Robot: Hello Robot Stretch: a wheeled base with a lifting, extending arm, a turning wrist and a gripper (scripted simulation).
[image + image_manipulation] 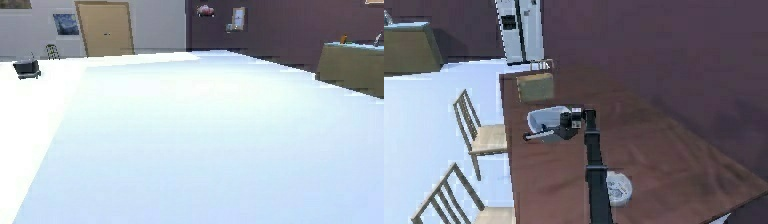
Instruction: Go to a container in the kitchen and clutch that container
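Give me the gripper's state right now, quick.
Gripper: cannot tell whether it holds anything, because a pale container sits on the table at or behind its far end.

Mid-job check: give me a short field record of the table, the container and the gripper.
table: brown table, in the arm side view
container: pale open container standing on the table
gripper: gripper at the container; cannot tell whether it holds anything
other items: tan flat thing and small round dish on the table
chairs: two wooden chairs at the table's edge
background: white fridge
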